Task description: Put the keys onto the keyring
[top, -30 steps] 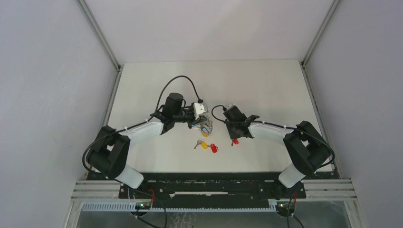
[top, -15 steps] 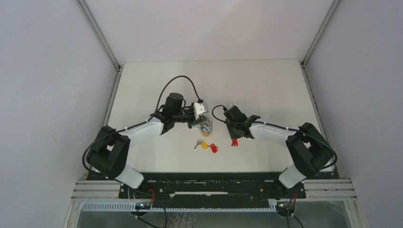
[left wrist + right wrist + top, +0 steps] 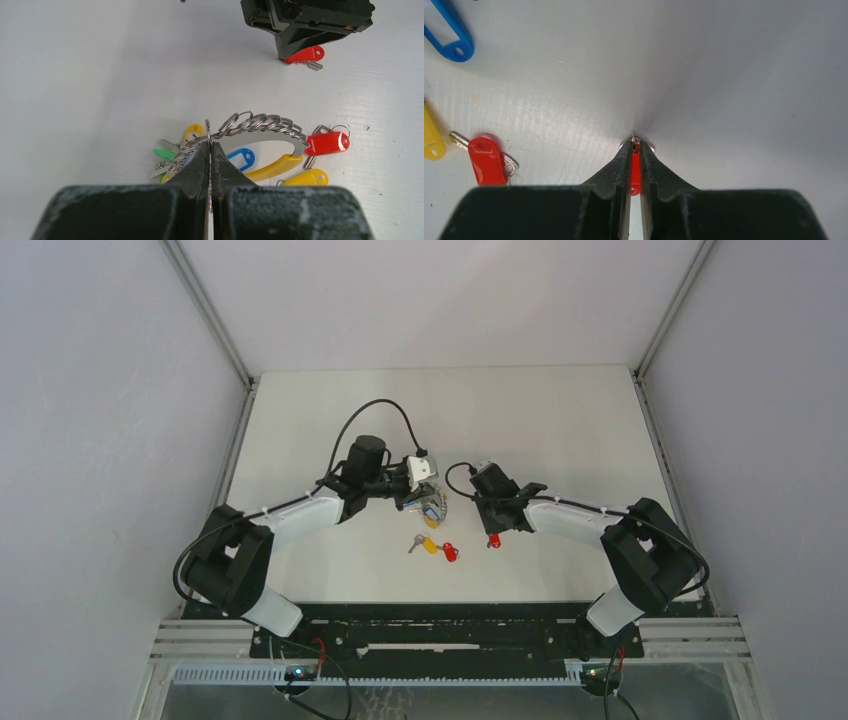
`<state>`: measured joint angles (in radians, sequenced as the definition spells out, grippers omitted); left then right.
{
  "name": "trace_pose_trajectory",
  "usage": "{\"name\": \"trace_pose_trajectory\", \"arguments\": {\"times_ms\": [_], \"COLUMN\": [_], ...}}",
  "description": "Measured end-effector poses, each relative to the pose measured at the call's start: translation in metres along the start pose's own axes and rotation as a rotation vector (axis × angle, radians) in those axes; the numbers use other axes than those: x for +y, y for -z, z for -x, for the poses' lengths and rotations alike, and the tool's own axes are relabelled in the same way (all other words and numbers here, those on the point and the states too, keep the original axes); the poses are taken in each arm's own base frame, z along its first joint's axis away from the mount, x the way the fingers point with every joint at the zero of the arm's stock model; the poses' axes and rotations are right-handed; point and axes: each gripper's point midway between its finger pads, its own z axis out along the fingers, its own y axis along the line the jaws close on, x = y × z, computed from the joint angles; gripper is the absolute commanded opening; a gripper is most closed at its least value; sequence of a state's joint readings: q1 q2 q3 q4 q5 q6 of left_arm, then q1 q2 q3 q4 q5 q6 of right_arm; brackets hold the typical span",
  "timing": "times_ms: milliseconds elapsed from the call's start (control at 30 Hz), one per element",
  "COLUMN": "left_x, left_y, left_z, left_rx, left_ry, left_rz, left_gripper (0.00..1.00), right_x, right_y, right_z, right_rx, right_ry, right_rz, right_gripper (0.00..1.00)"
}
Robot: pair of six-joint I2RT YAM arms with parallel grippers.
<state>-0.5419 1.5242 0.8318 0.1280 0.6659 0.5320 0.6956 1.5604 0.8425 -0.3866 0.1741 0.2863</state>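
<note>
Snugly within right hand (image 3: pixel 634 149): red-tagged key (image 3: pixel 635 172).

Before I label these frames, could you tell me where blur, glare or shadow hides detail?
Left wrist: the left tool blurs near the lens, the keyring is sharp. Right wrist: glare whitens the table ahead of the right tool. Top external: even light, keys tiny.

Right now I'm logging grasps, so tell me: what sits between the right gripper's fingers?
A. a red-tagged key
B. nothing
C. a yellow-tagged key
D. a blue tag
A: the right wrist view shows the right gripper closed on a red-tagged key, with the yellow-tagged key lying loose apart from it.
</note>
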Motion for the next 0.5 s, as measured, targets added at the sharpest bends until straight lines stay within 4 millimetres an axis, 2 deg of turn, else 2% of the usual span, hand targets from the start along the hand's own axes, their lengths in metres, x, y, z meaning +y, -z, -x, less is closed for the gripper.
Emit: {"name": "trace_pose_trajectory", "arguments": {"times_ms": [500], "left_x": [-0.0003], "left_y": [0.0001], "left_z": [-0.0003], "left_rx": [0.001], "left_ry": [0.001], "left_rz": [-0.001], "left_gripper": [0.0], "right_x": [0.0], "right_y": [-0.003], "right_z": [-0.004], "right_rx": [0.017], "right_ry": [0.003], "right_rz": [-0.002], "right_gripper": [0.07]}}
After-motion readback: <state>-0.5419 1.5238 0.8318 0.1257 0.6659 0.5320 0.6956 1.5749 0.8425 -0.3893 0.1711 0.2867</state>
